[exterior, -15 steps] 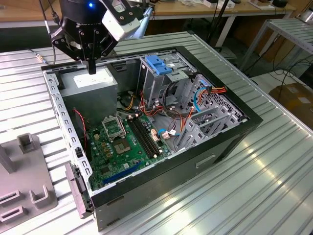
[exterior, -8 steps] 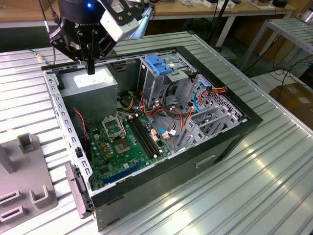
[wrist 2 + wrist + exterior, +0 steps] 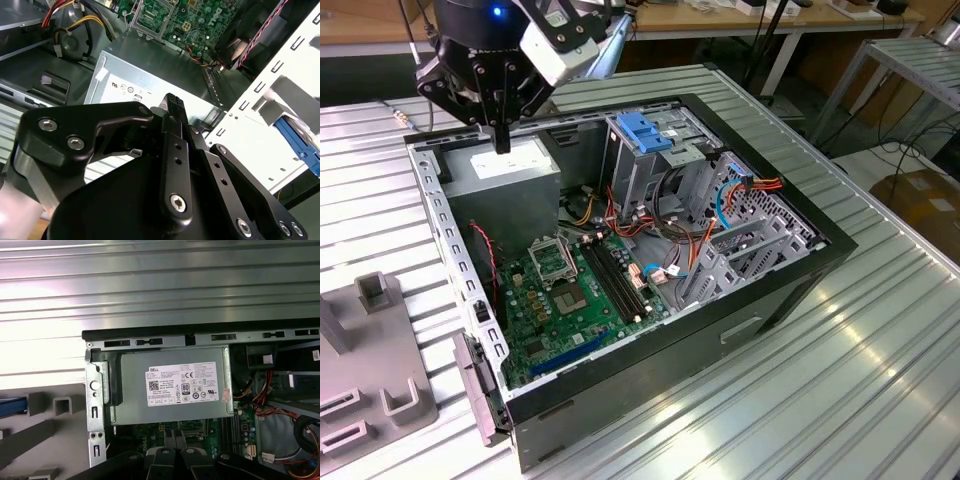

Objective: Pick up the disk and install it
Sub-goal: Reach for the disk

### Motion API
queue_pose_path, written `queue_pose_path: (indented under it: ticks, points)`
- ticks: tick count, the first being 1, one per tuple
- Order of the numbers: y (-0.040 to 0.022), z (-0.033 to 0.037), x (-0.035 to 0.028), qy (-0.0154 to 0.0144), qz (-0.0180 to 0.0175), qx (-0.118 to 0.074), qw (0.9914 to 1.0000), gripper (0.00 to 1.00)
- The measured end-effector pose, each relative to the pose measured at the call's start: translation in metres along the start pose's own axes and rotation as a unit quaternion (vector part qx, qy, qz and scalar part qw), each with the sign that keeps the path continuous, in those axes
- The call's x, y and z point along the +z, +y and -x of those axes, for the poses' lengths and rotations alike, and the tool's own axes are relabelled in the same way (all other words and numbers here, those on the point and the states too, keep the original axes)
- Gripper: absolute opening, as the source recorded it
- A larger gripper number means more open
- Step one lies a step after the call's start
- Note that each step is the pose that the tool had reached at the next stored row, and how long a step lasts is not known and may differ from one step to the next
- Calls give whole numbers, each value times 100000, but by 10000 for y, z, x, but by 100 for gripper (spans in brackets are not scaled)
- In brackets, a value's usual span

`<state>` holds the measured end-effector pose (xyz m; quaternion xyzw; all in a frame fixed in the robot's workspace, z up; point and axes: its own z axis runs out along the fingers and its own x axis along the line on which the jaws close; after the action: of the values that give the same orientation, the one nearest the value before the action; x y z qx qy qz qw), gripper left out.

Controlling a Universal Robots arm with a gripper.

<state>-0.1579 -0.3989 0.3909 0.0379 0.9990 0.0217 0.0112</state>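
My gripper (image 3: 501,140) hangs over the back corner of the open computer case, its black fingers pressed together and holding nothing. Directly under it lies the big grey power supply box (image 3: 510,168) with a white sticker (image 3: 182,384). In the second wrist view the shut fingertips (image 3: 173,101) point at that box. A blue-edged piece that looks like the disk (image 3: 11,406) lies on the grey fixture outside the case wall. It is cut off by the picture's edge, and its blue edge (image 3: 298,145) shows past the pale case rail in the second wrist view.
The case (image 3: 790,285) lies open on a ribbed metal table. Inside are a green motherboard (image 3: 565,300), loose orange and red cables (image 3: 720,205) and a tall metal cage with a blue plastic top (image 3: 642,132). A grey fixture (image 3: 365,375) sits at the exterior view's left.
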Motion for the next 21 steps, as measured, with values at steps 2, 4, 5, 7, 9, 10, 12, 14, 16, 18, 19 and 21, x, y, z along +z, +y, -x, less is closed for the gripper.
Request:
queue_pose_path:
  ticks: [2, 4, 5, 7, 9, 10, 12, 14, 16, 18, 19, 21]
  points:
    - [-1, -10, 1, 4, 0, 0, 100000, 10]
    - [-2, -21, 1, 4, 2, 0, 100000, 10]
    - [-2, -26, 1, 5, 0, -2, 100000, 10]
    - [-3, -39, 1, 10, -1, 1, 100000, 10]
    - [-4, -52, 1, 14, -4, 1, 100000, 10]
    - [-4, -57, 1, 14, -2, 1, 100000, 10]
    - [-6, -71, 1, 12, -2, 0, 100000, 10]
    - [-6, -82, 1, 14, -2, 1, 100000, 10]
    - [-7, -94, 1, 16, -2, 2, 100000, 10]
    - [-8, -104, 1, 17, -1, 2, 100000, 10]
    - [-9, -111, 1, 21, -2, 2, 100000, 10]
    - [-10, -125, 1, 25, -4, 3, 100000, 10]
